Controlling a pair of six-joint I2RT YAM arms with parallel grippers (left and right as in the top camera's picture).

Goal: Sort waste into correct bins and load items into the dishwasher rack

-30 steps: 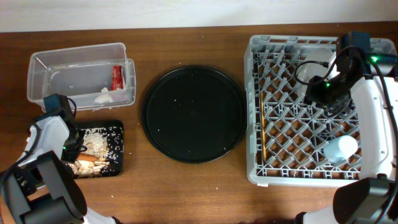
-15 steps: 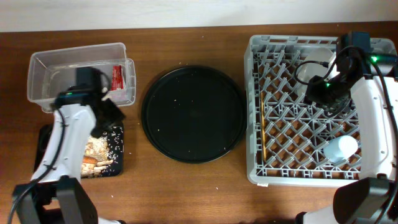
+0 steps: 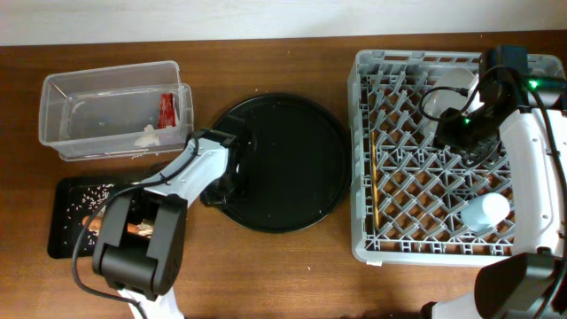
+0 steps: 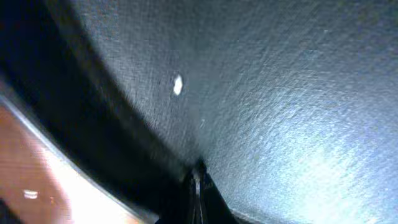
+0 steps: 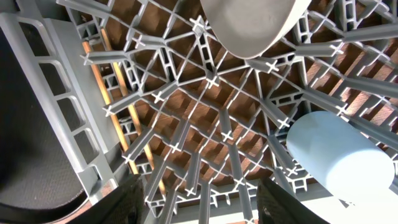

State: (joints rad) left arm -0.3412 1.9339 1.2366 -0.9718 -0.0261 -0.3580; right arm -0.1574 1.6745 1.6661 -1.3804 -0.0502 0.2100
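My left gripper (image 3: 221, 188) is shut and empty, its tips (image 4: 198, 186) down at the left rim of the large round black tray (image 3: 292, 190). The clear tub (image 3: 62, 97) holds the red wrapper (image 3: 166, 108) and white tissue (image 3: 149, 135). The shallow black tray (image 3: 66, 239) holds rice scraps (image 3: 89, 190) and the carrot (image 3: 135, 229), partly hidden by my left arm. My right gripper (image 3: 461, 131) hangs open and empty (image 5: 202, 205) over the grey rack (image 3: 363, 133). The rack holds the bowl (image 3: 447, 99), the light blue cup (image 3: 485, 213) and the chopsticks (image 3: 375, 182). I cannot make out the plate.
A single rice grain (image 4: 178, 85) lies on the round tray, with a few more specks scattered across it. In the right wrist view the bowl (image 5: 249, 25), the cup (image 5: 339, 155) and the chopsticks (image 5: 121, 106) lie below my fingers. Brown tabletop surrounds everything.
My left arm has swung from the shallow black tray, past the clear tub, to the round tray's left rim. The right arm has not moved.
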